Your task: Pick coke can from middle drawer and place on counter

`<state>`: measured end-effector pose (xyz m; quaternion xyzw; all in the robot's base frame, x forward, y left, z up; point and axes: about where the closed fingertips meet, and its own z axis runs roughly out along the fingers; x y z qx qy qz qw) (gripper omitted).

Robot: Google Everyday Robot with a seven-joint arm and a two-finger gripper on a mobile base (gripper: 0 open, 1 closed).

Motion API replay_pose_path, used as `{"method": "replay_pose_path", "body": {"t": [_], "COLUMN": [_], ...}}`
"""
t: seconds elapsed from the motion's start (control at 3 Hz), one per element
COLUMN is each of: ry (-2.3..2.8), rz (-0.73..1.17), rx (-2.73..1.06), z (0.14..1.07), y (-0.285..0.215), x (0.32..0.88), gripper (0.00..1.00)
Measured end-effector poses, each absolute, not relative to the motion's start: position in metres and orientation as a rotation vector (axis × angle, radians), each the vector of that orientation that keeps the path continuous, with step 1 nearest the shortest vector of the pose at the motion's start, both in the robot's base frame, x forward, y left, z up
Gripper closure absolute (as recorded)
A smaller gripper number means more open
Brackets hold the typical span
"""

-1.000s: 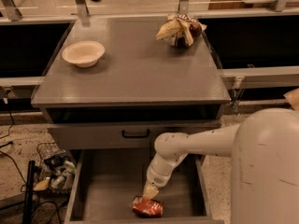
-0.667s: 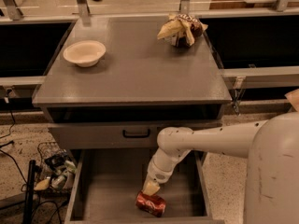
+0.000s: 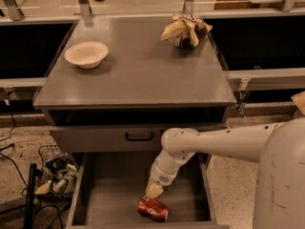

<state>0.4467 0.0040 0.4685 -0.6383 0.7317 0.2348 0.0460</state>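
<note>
Edging toward the right border since a second ago, the robot's white body (image 3: 281,175) shows less of itself, while the coke can (image 3: 153,209) sits slightly right of its earlier spot. The arm (image 3: 224,142) reaches left from the body, bends at a rounded elbow below the worktop (image 3: 138,75) and angles down into the open middle drawer (image 3: 114,194). Its gripper (image 3: 153,191) points down at the can's upper left end, at or just above it; whether it is spread or closed cannot be told. The can lies on its side near the drawer's front edge. A bowl (image 3: 86,54) and snack bag (image 3: 185,31) remain on the worktop.
</note>
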Motion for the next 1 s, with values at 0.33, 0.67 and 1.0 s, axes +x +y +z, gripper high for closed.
{"method": "replay_pose_path", "body": {"t": [0.33, 0.67, 1.0], "ry": [2.234, 2.234, 2.234], "rz": [0.717, 0.717, 0.717], "rx": [-1.949, -1.949, -1.949], "z": [0.4685, 0.4685, 0.4685], "y": [0.0041, 0.0041, 0.0041], "x": [0.4467, 0.4467, 0.4466], "gripper": [0.5, 0.28, 0.04]}}
